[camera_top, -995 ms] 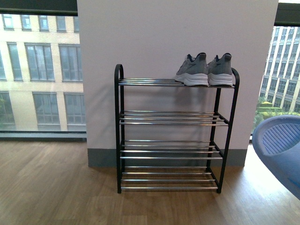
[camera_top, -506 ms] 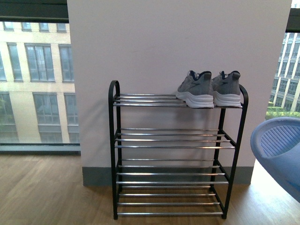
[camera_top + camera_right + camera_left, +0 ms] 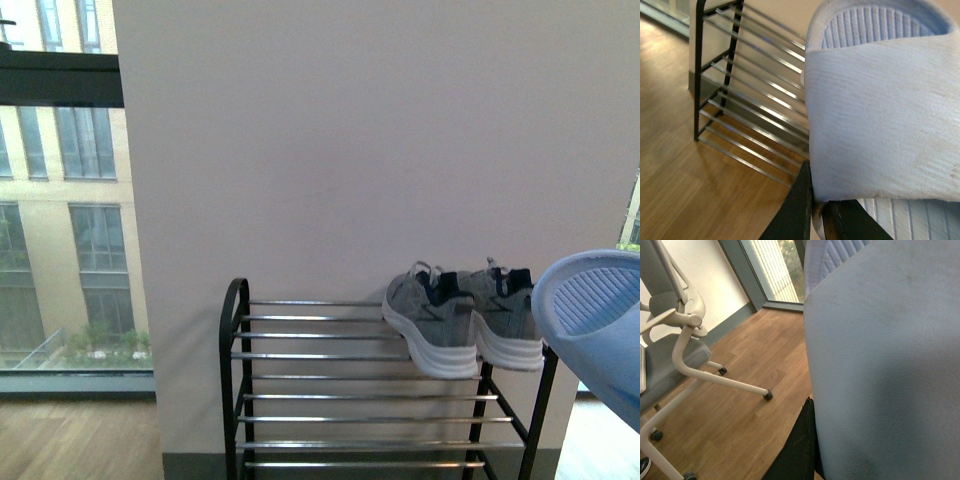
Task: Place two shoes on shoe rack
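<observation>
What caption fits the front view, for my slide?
Grey sneakers sit on the shoe rack's top shelf; a pale blue slide enters from the right.

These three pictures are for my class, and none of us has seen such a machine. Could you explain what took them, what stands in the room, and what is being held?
A robot with two arms took them. One camera sits on its body and looks ahead; one sits on each wrist.

Ahead stands a shoe rack against a white wall. A pair of grey sneakers sits on its top shelf, at the right end.

Each wrist camera is filled by a pale blue slide, one at the left gripper, one at the right gripper, apparently gripped by dark fingers. The left wrist view also shows an office chair on a wooden floor.
</observation>
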You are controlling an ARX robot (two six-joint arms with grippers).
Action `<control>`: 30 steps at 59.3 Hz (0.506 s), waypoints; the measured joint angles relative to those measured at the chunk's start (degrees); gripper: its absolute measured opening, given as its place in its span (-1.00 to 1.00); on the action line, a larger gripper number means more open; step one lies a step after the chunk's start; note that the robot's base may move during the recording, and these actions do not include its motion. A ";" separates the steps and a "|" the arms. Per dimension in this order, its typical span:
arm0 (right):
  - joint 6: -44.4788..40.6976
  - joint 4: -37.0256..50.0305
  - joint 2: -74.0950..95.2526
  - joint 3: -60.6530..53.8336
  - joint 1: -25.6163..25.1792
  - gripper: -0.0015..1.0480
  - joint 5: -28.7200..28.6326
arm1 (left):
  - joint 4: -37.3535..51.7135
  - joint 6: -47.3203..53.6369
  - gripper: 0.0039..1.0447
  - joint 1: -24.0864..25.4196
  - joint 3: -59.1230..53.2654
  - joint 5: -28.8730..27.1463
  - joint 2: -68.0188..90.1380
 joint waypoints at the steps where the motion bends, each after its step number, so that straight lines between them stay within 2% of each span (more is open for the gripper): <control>1: 0.02 0.00 -0.02 0.00 0.00 -0.97 0.02 | 0.00 0.02 -0.97 0.00 0.00 0.02 0.00; 30: 0.02 0.00 -0.09 0.00 0.00 -0.97 0.04 | 0.00 0.02 -0.97 0.00 -0.02 0.07 0.00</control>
